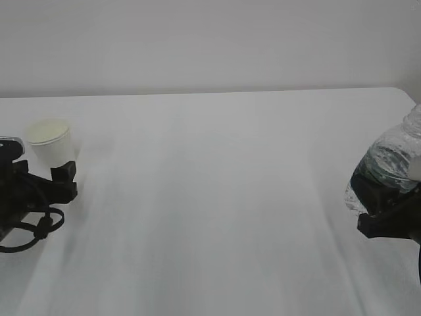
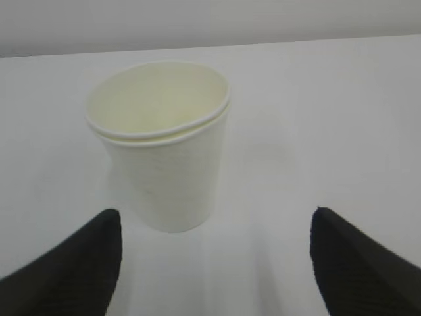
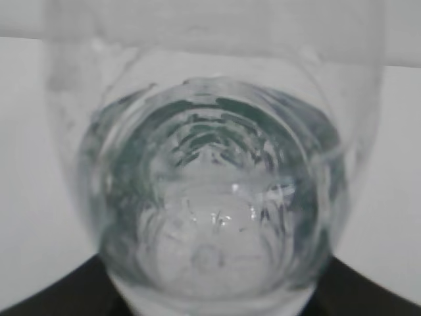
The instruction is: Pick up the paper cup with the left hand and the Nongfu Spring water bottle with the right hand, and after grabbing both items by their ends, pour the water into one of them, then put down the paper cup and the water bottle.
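Observation:
The white paper cup (image 1: 51,141) stands upright on the table at the far left, cream inside showing. In the left wrist view the paper cup (image 2: 161,148) sits just ahead of my open left gripper (image 2: 214,227), nearer the left finger (image 2: 85,263) and touching neither. In the exterior view the left gripper (image 1: 41,170) lies low in front of the cup. My right gripper (image 1: 388,201) is shut on the lower end of the Nongfu Spring water bottle (image 1: 389,161), which leans up and right past the frame edge. The bottle (image 3: 210,197) fills the right wrist view, with clear water inside.
The white table (image 1: 217,197) stretches between the two arms, its far edge meeting a pale wall. Black cables (image 1: 29,230) loop beside the left arm at the table's left side.

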Robot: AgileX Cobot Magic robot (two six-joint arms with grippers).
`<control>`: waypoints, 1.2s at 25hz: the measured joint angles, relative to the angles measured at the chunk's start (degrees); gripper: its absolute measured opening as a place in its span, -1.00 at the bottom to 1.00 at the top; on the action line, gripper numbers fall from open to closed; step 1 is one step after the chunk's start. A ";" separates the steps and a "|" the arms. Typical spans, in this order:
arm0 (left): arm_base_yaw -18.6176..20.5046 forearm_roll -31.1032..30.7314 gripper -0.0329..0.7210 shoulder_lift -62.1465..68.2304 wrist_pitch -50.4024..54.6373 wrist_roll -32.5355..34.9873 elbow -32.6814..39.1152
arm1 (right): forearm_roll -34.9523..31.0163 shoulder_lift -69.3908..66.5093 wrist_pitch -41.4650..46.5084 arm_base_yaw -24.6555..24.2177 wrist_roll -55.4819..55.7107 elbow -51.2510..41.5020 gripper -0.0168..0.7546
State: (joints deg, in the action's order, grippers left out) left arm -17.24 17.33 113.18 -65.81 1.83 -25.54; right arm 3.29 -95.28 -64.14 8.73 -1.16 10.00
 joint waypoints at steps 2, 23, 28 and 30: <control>0.38 0.13 0.84 1.42 0.00 0.00 -0.97 | 0.00 0.00 0.00 0.00 0.00 0.00 -0.03; 3.70 -2.39 0.78 11.36 0.00 0.00 -10.49 | 0.00 0.00 0.00 0.00 0.00 0.00 -0.03; 4.32 -2.39 0.78 12.53 0.00 0.00 -11.32 | 0.00 0.00 0.00 0.00 0.00 0.00 -0.03; 5.19 -2.56 0.77 12.76 0.00 0.00 -11.96 | 0.00 0.00 0.00 0.00 0.08 0.00 -0.03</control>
State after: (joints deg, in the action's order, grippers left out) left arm -12.05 14.77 125.94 -65.81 1.83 -37.50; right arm 3.29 -95.28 -64.14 8.73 -1.08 10.00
